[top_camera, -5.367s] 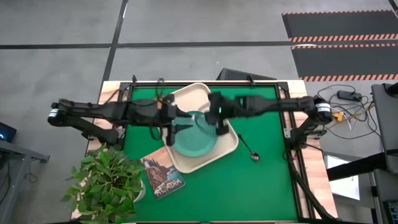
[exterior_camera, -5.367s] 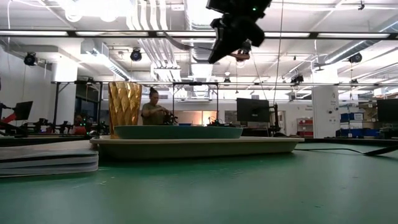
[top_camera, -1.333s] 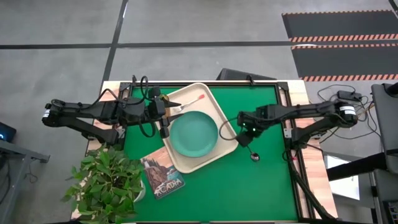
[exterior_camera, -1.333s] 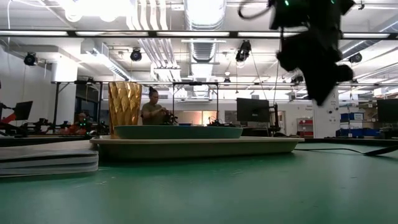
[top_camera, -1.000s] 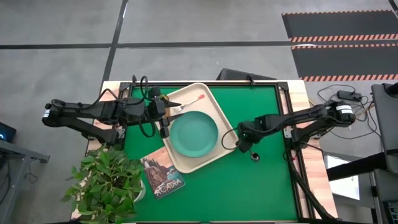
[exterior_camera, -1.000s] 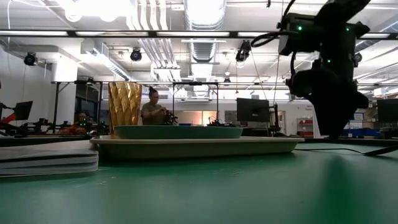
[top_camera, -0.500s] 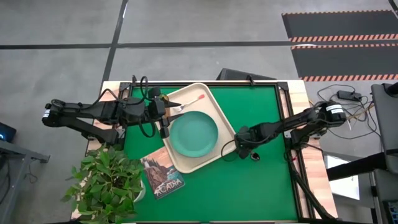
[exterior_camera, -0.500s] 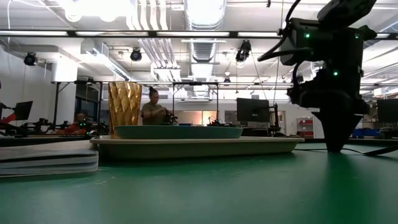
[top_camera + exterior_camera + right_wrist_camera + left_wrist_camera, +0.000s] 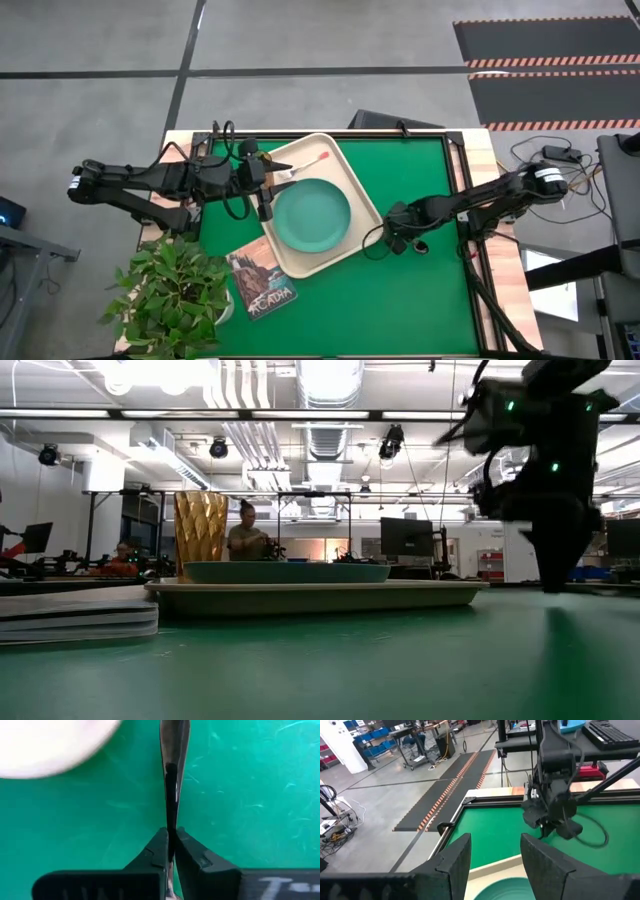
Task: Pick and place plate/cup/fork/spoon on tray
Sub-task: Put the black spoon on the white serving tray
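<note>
The cream tray [image 9: 340, 170] lies left of the table's middle with the teal plate [image 9: 312, 215] on it. The pink-handled fork [image 9: 303, 165] lies on the tray's far part. The amber cup [image 9: 200, 535] stands at the tray's left end. My right gripper [image 9: 398, 241] stands low on the green mat just right of the tray, shut on the dark spoon [image 9: 173, 765]. My left gripper [image 9: 265, 200] hovers open and empty over the tray's left edge beside the plate; its own view [image 9: 495, 865] shows both fingers apart. My right gripper pinches the spoon's thin handle [image 9: 170, 822] between its two fingers. The fingers come from above, pointing down, as the low view [image 9: 555, 585] shows. The spoon lies flat along the mat, running on ahead of the fingers toward the tray's corner.
A picture-covered book [image 9: 262, 280] lies near the tray's near-left corner, and a potted plant [image 9: 175, 290] stands on the table's near-left corner. A dark cable loop [image 9: 375, 245] hangs by my right gripper. Green mat [image 9: 400, 310] stretches toward the near right.
My right gripper has come down from high over the plate to the spoon, shifting well toward the table's near and right edges. My left gripper has shifted a little toward the table's far and left edges.
</note>
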Motion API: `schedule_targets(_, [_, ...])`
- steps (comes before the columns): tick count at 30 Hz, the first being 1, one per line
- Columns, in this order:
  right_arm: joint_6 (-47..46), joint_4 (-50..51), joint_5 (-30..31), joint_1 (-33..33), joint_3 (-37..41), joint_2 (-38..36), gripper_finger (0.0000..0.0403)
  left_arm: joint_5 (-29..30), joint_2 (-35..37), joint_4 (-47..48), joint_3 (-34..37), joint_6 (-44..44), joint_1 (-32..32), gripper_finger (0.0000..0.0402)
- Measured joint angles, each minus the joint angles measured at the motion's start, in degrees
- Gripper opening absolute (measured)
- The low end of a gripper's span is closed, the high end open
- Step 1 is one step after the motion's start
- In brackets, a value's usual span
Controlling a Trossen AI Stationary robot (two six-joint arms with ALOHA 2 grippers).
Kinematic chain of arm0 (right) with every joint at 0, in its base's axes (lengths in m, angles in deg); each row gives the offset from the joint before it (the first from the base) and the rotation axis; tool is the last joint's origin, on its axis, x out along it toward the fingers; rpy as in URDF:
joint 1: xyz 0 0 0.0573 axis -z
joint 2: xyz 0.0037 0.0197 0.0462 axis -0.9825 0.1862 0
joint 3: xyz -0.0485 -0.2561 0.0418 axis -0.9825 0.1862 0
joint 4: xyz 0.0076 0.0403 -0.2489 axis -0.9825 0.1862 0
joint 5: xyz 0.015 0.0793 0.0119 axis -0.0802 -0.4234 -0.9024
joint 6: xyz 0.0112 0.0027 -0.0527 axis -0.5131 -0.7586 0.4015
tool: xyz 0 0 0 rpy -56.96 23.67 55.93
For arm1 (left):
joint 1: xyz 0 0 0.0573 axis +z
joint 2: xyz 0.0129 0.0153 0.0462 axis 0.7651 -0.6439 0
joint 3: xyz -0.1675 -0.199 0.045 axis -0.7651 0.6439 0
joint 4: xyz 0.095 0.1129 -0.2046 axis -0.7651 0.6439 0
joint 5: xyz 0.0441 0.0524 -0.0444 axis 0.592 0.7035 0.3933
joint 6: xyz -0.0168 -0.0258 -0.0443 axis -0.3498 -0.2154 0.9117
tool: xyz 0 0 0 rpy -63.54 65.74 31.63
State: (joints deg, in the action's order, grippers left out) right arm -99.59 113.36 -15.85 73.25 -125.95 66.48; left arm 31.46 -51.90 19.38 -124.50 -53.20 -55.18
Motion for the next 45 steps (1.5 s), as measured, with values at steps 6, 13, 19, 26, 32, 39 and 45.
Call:
schedule_targets(6, [-2.0, 4.8, 7.0, 0.0, -0.1, -9.0, 0.0011, 0.0, -0.6, -0.6, 0.0, 0.0, 0.0, 0.0154])
schedule_targets(13, [0.7, -0.7, 22.2, -0.5, -0.1, -19.6, 0.0011, -0.3, -3.5, -4.9, 0.0, 0.1, 0.0, 0.0154])
schedule_targets(19, [17.1, -23.6, 29.3, -1.2, 1.8, -24.5, 0.0011, -2.9, -7.7, -8.1, 0.1, -0.3, 0.0, 0.0154])
schedule_targets(26, [42.1, -70.1, 25.2, -1.2, 11.9, -22.3, 0.0011, -5.2, -15.4, -15.9, 0.1, -0.3, 0.0, 0.0154])
schedule_targets(32, [53.2, -98.5, 18.5, -1.2, 17.9, -16.0, 0.0011, -6.6, -22.1, -22.4, 0.1, 0.1, 0.0, 0.0154])
schedule_targets(39, [59.0, -108.9, 17.9, -1.2, 17.1, -8.5, 0.0011, -8.0, -27.7, -31.6, 0.1, 2.8, 0.6, 0.0154])
schedule_targets(45, [59.6, -110.0, 17.0, -1.2, 14.2, -5.1, 0.0011, -7.7, -29.2, -31.8, 0.1, 7.7, 2.8, 0.0154])
